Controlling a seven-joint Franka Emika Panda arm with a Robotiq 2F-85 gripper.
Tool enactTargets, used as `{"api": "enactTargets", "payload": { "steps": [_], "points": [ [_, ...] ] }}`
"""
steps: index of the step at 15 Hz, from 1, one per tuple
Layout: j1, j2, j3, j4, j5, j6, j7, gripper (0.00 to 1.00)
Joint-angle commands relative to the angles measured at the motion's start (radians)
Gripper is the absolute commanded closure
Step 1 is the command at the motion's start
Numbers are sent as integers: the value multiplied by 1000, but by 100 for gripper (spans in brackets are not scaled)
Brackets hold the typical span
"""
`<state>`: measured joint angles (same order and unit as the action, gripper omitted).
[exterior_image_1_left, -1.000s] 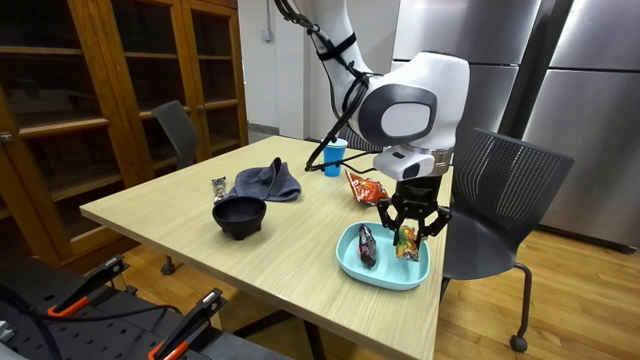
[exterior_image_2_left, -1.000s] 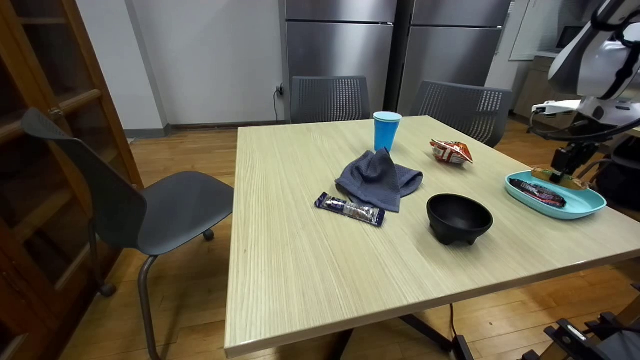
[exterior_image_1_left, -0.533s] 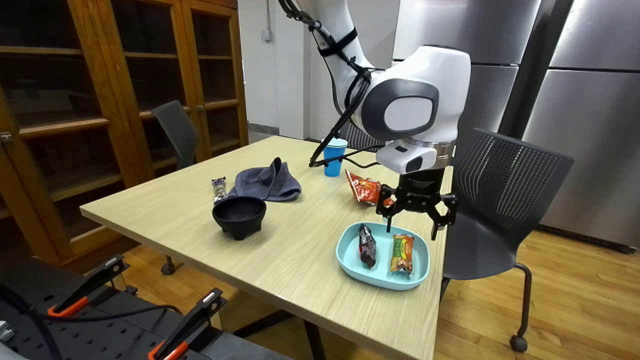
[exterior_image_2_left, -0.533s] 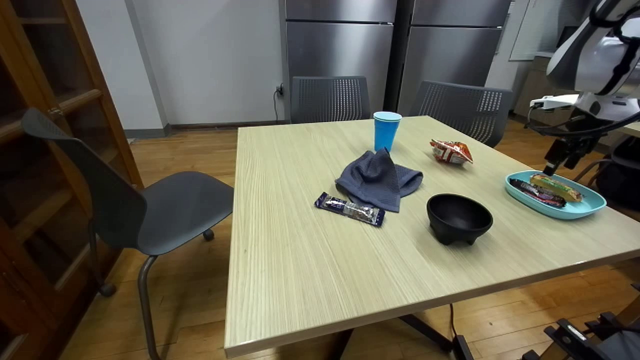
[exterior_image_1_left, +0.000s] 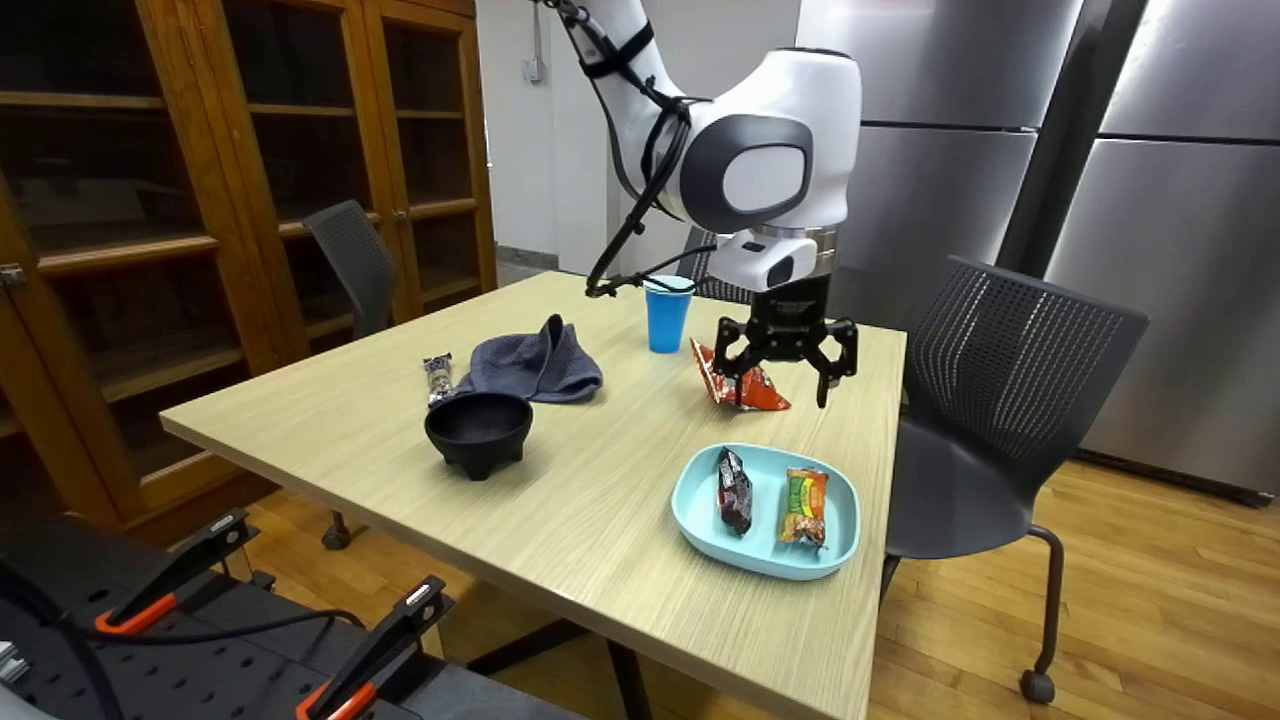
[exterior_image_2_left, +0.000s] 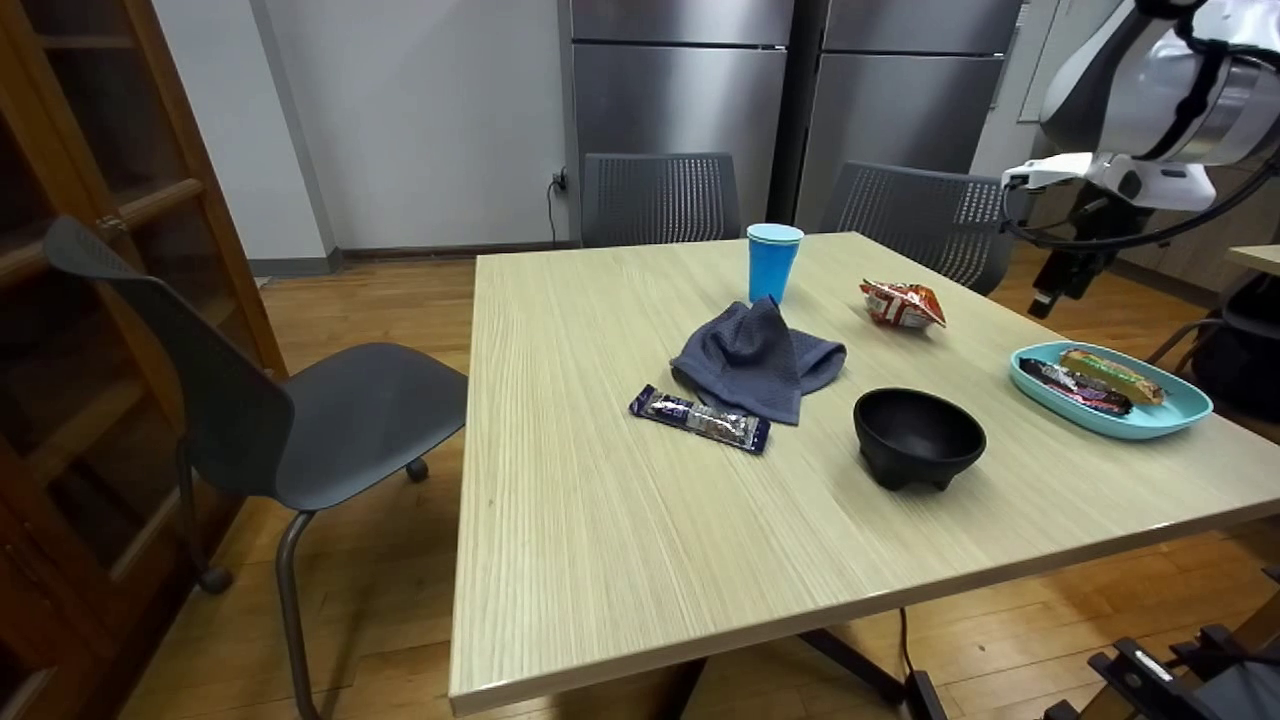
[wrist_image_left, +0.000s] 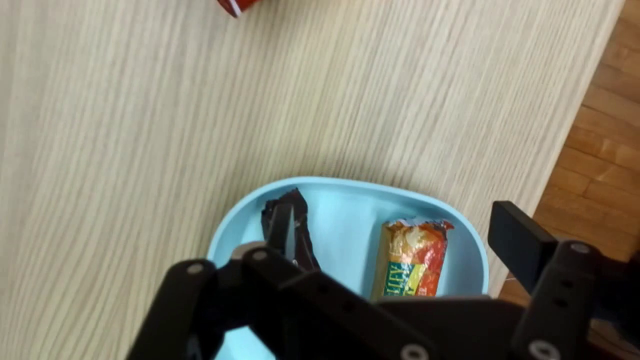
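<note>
While the gripper (exterior_image_1_left: 780, 402) hangs above the table (exterior_image_2_left: 600, 500), its fingers spread apart with nothing between them, we judge the step in hand to be a free one, without grip or contact. Any move from here, we think, calls for keeping those fingertips clear of the light-blue tray (exterior_image_1_left: 766, 505) and the red chip bag (exterior_image_2_left: 902, 304), and for squaring them up before they close on anything. The tray holds two wrapped bars, nearest of all the bars to the gripper: we see the orange-and-green bar (exterior_image_1_left: 804, 508) nearer the table's edge and, apart from it, the dark bar (exterior_image_1_left: 734, 492) by the opposite wall. In both exterior views the black bowl (exterior_image_2_left: 919, 440) stands well apart from the tray, showing us only its dark inner wall. Near the grey-blue cloth (exterior_image_2_left: 757, 355) the blue cup (exterior_image_2_left: 773, 268) stands upright; what it contains, we cannot make out. We also find, just beside the cloth, a silver-and-navy bar (exterior_image_2_left: 700, 418) lying on the table, in no container.
</note>
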<state>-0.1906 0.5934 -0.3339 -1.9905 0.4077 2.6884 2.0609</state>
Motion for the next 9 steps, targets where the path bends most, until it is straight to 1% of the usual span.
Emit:
{"api": "enactTargets", "payload": {
  "steps": [1,3,5,9],
  "points": [
    [51,-78,20,-65,-56,40,-1,0],
    [85,-97,31,-80,-77,51,2,0],
    [135,-118,31,-88,-108,44,24,0],
    [235,-153,29,-122,-176,70,64,0]
  ]
}}
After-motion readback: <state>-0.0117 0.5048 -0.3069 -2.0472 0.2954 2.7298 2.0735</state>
